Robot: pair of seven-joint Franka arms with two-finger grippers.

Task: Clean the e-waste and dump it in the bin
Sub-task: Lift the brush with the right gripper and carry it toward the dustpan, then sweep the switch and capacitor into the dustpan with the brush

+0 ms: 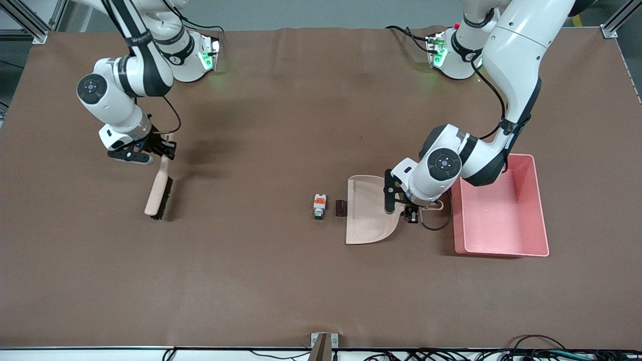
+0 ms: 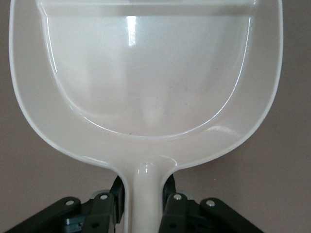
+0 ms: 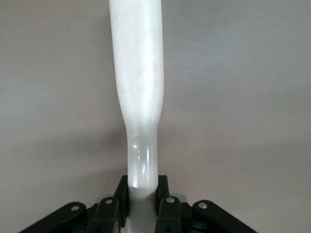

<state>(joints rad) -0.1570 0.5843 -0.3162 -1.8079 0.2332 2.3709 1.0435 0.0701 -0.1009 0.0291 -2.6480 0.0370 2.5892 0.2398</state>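
The e-waste is two tiny pieces on the brown table: a white block with orange and green parts [image 1: 320, 206] and a dark brown block [image 1: 341, 207] beside the dustpan's open lip. My left gripper [image 1: 414, 210] is shut on the handle of the beige dustpan [image 1: 368, 210], which lies between the pieces and the pink bin [image 1: 501, 249]. The left wrist view shows the pan [image 2: 146, 73] empty and the left gripper [image 2: 144, 194] clamped on its handle. My right gripper [image 1: 163, 145] is shut on the handle of a brush [image 1: 159, 193], which also shows in the right wrist view [image 3: 138, 87] with the right gripper [image 3: 142, 191].
The bin stands toward the left arm's end of the table, right beside the dustpan handle, and looks empty. The brush hangs bristles-down toward the right arm's end, well away from the e-waste. Cables run along the table edge nearest the front camera.
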